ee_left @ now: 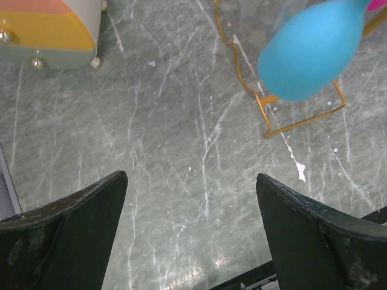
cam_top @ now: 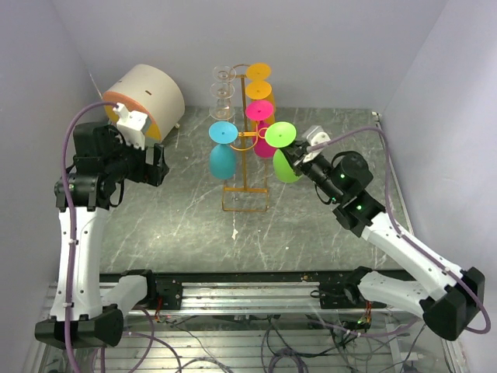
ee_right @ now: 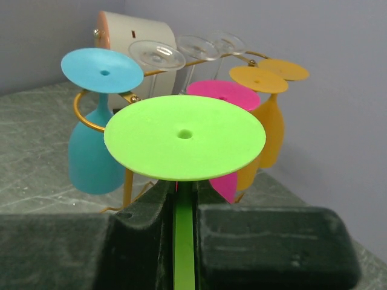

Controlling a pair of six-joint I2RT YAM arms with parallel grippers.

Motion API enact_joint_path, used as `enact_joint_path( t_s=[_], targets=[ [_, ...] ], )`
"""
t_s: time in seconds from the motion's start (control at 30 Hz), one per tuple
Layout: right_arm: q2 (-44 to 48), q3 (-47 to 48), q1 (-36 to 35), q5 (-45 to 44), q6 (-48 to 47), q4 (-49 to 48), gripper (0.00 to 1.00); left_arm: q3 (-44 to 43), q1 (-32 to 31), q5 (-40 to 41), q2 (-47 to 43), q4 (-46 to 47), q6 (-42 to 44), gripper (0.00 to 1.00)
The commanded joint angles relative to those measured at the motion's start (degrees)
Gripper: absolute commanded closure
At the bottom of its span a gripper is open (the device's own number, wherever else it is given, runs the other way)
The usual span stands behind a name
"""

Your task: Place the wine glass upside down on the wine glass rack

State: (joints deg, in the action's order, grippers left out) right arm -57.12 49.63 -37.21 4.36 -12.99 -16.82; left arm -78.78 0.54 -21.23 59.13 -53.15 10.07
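One green wine glass (ee_right: pixel 184 136), inverted, looks light, rigid, slippery; right end effector (ee_right: pixel 184 202) clenches its stem, just beside the wine glass rack (cam_top: pixel 245 209); left end effector (ee_left: pixel 192 193) released, empty.

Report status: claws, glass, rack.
Left claw open, empty. Right claw shut on green wine glass stem, foot up, beside wine glass rack. Pink glass tight alongside.
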Motion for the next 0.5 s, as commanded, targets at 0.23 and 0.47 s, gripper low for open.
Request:
enact_joint_path(
  t_s=[0.23,0.47],
  targets=[
    [-7.9,4.2,3.8,8.8,-2.6,-6.3,1.0,6.9,6.0,-5.2,-2.8,1.0,0.3,0.02],
    [-10.4,5.4,4.6,10.2,-2.4,-7.4,1.0,7.9,6.0,-5.3,-3.1,1.3,0.4,0.01]
  ],
)
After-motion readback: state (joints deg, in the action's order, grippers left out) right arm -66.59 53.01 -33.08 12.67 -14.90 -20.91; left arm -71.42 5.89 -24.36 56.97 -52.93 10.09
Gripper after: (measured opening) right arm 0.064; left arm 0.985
